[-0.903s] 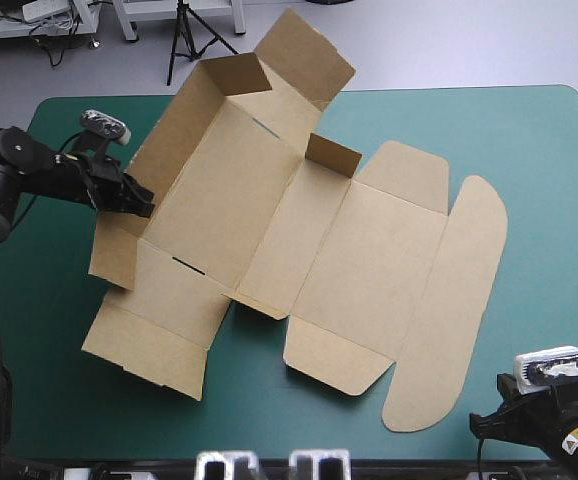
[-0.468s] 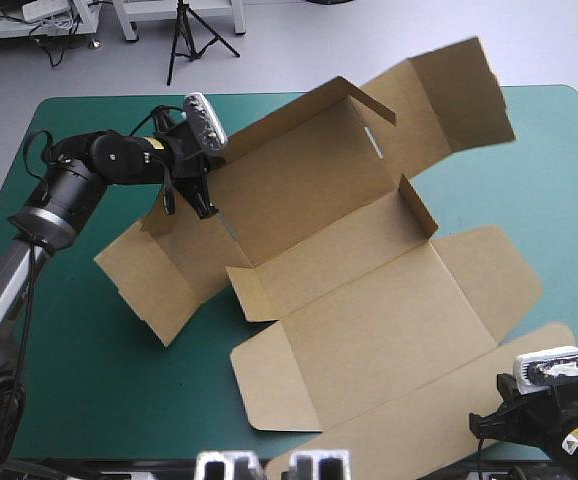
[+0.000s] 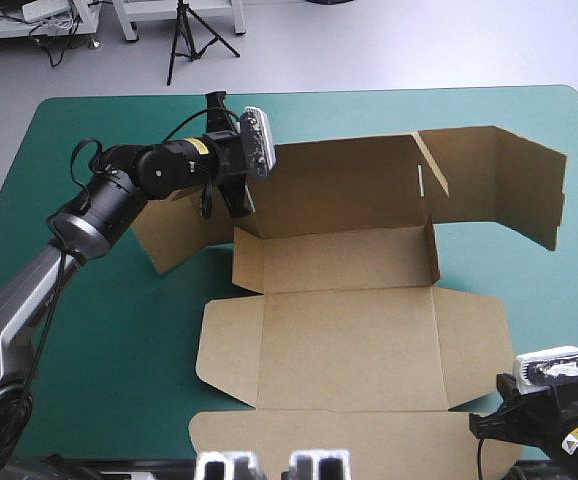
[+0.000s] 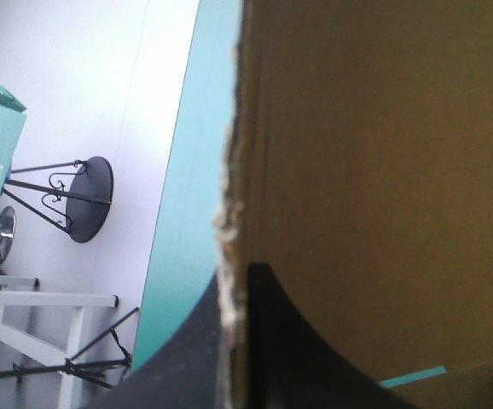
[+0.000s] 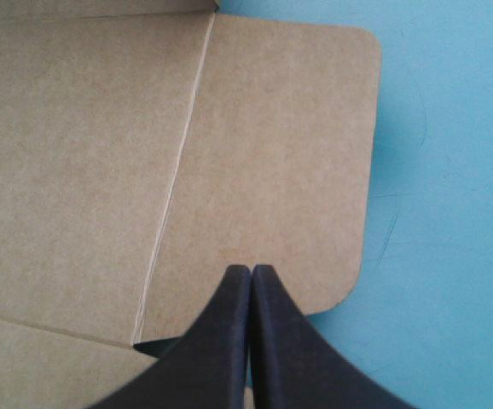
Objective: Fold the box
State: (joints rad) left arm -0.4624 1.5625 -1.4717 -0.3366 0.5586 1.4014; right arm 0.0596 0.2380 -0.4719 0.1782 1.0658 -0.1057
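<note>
Brown box (image 3: 349, 330) sits mid-table (image 3: 69, 380): base and lid flat, far wall (image 3: 339, 185) raised. Board judged light and stiff, hinging at the creases; grip panel edges. Left gripper (image 3: 227, 203) is clamped on the wall's left end. Right gripper (image 5: 251, 271) is closed and empty over the near-right flap (image 5: 281, 153).

The box (image 3: 349, 330) is plain brown board with no print. Its fold lines (image 5: 174, 179) show as thin paler stripes, its raised walls (image 3: 339, 185) look a darker, shaded brown, and its cut edge (image 4: 228, 221) is frayed off-white. The table cover (image 3: 529, 130) is an even teal-green without pattern. The left gripper (image 4: 234, 277) and the right gripper (image 5: 251, 271) are both plain black.
</note>
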